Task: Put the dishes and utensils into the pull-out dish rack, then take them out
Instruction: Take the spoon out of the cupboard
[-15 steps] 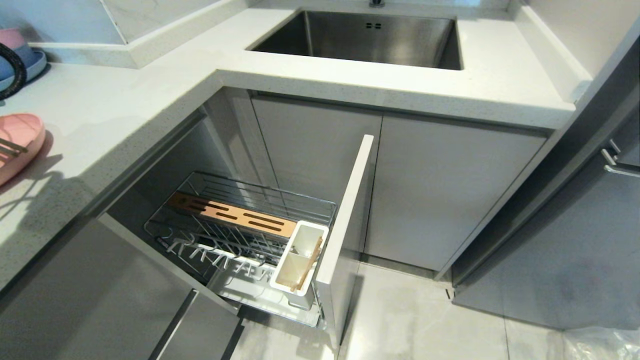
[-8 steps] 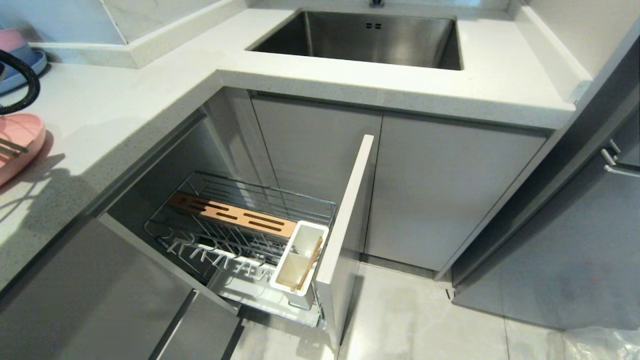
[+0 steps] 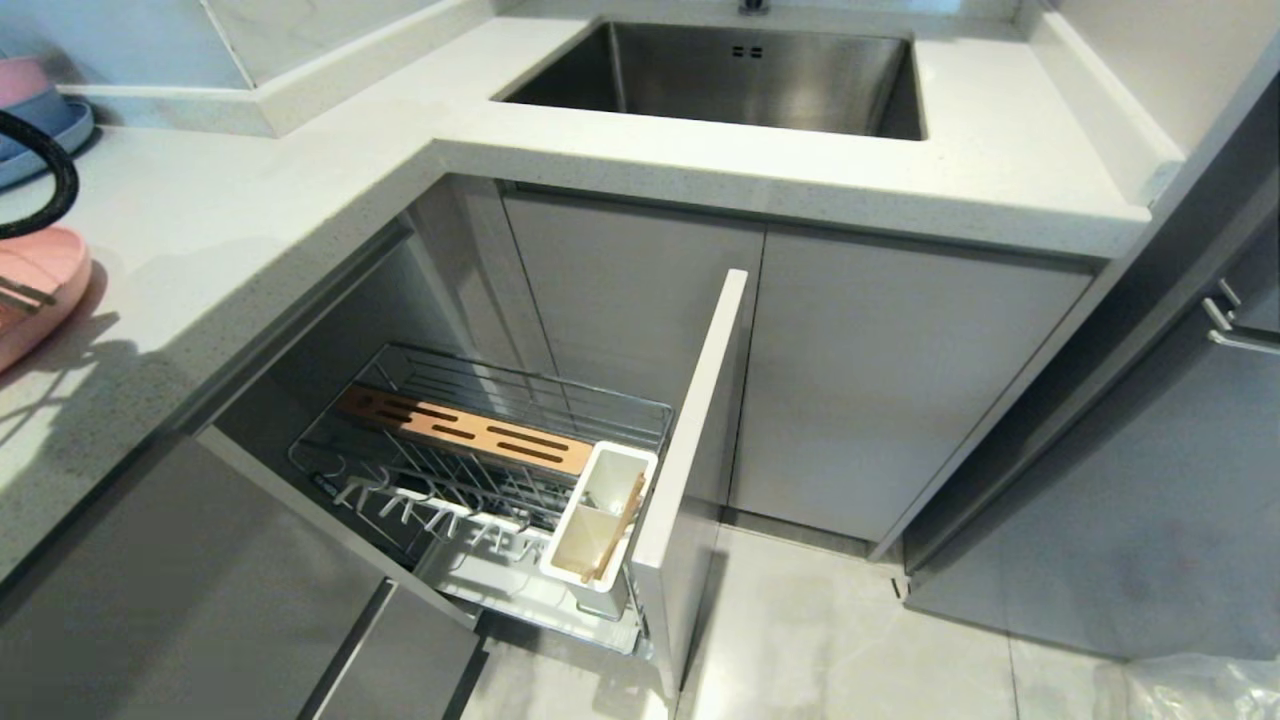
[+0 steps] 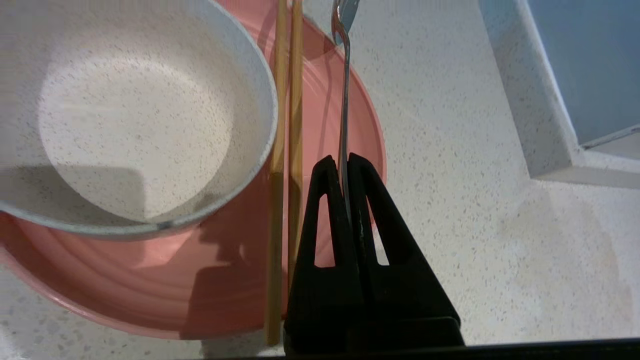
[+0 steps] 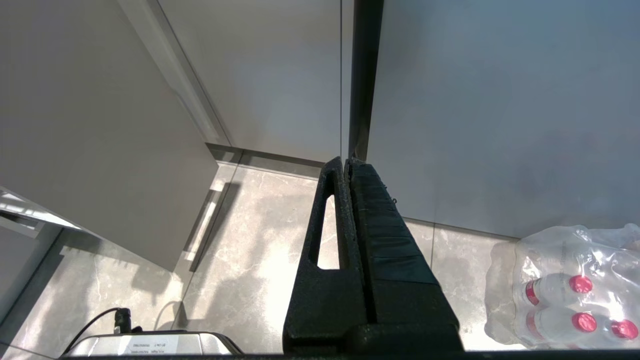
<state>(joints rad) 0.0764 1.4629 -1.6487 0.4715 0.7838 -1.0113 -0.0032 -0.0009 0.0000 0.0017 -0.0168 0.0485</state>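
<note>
A: Where is the left gripper (image 4: pixel 344 162)?

B: Over the pink plate (image 4: pixel 320 125) on the white counter (image 4: pixel 475 175). Its two black fingers are pinched together on the thin handle of the silver spoon (image 4: pixel 344 90). The handle runs out from between the fingertips and the spoon's bowl end sits near the far rim of the plate.

A: What else is on that plate?

B: The cream bowl (image 4: pixel 135 115) sits on it, filling most of one side. The pair of wooden chopsticks (image 4: pixel 287 125) lies side by side across the plate, between the bowl and the spoon, with one end reaching past the near rim onto the counter.

A: Can you see any of that from the head camera?

B: Only a sliver. The plate shows at the far left edge of the counter, with a bit of the chopsticks across it, and a black cable (image 3: pixel 45 180) loops above it. Behind that, some blue and pink dishes (image 3: pixel 40 110) are stacked in the corner.

A: And the dish rack (image 3: pixel 480 470)?

B: Pulled out of the lower cabinet below the counter, with its grey front panel (image 3: pixel 690 450) standing upright at the front end. The wire basket holds a slotted wooden strip (image 3: pixel 465 432) along the back and a row of upright prongs in front. The white cutlery caddy (image 3: pixel 600 525) sits at the panel end, and a wooden stick leans inside it. The steel sink (image 3: pixel 740 75) is set in the counter further back.

A: The right gripper (image 5: pixel 348 162)?

B: Hanging low beside grey cabinet doors, above the tiled floor, its fingers pressed together on nothing. A wrapped pack of bottles (image 5: pixel 575 295) lies on the floor near it.
</note>
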